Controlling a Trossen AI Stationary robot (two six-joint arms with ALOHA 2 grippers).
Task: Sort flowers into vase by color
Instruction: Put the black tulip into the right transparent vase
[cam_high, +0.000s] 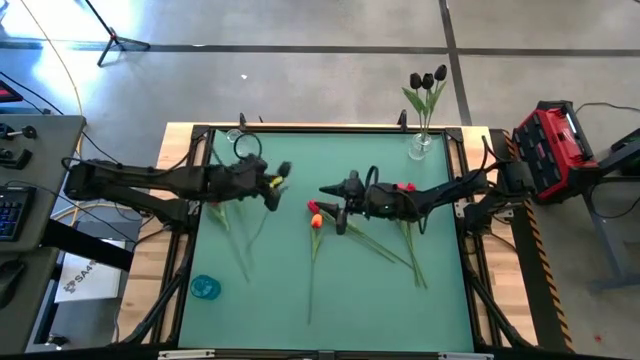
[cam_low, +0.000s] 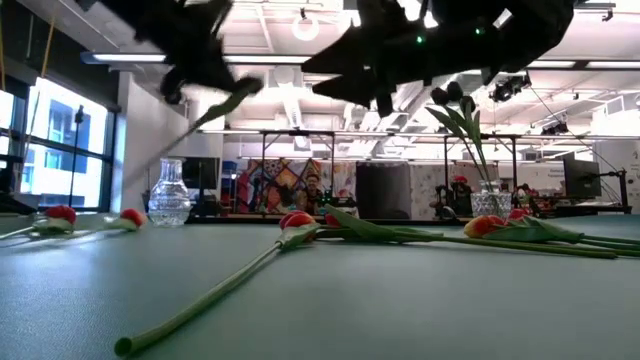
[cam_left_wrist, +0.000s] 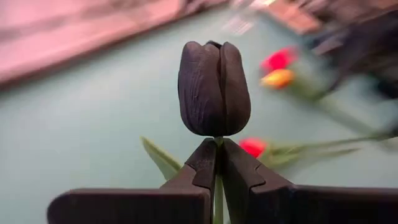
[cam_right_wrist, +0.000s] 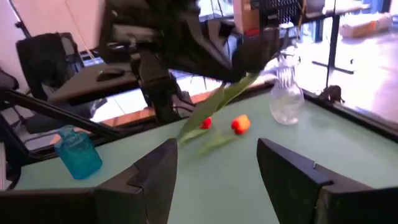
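Black tulip (cam_left_wrist: 214, 87) sits just above my left tool (cam_left_wrist: 219, 163), clenched on its thin stem. My right tool (cam_right_wrist: 216, 167) hangs released. I fear a swing could slip or snap that stem.

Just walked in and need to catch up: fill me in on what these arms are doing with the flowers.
The left gripper is shut on the stem of a black tulip, held above the green table. The right gripper is open over the table's middle, holding nothing. Red and orange tulips lie loose on the table. One clear vase at the far right corner already holds black tulips; another clear vase at the far left looks empty.
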